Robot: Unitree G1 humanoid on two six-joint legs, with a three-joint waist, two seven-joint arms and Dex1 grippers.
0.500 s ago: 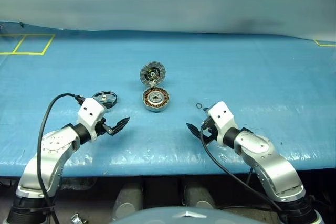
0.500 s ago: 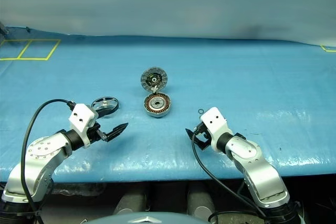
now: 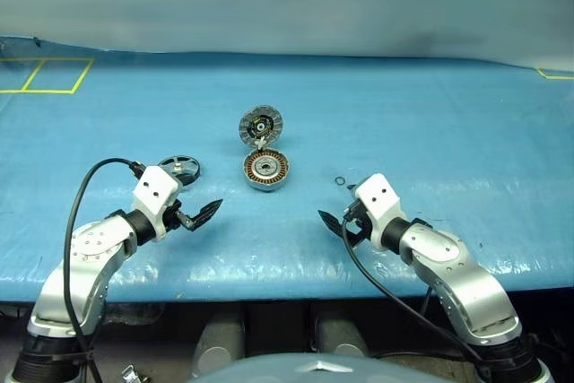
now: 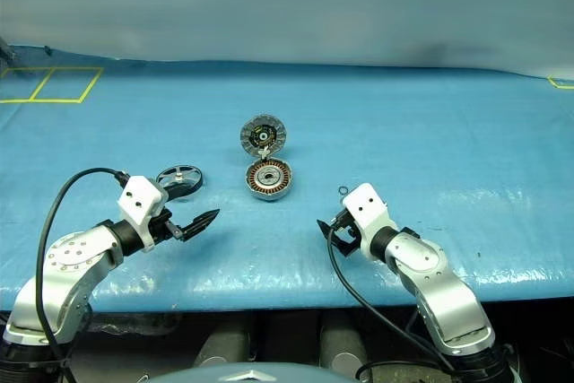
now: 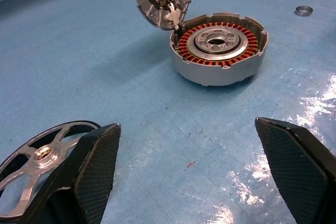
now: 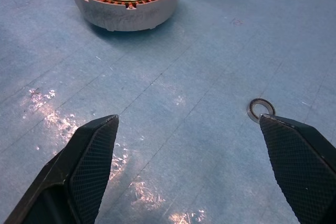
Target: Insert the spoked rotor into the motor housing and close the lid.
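The motor housing (image 3: 266, 170) lies open, copper windings showing; its lid (image 3: 260, 125) stands tilted up behind it. The spoked rotor (image 3: 179, 168) lies flat, well left of the housing.

Head stereo pair looks down over the blue table (image 3: 404, 114); wrist cameras sit low, sharing the motor housing (image 5: 219, 49).
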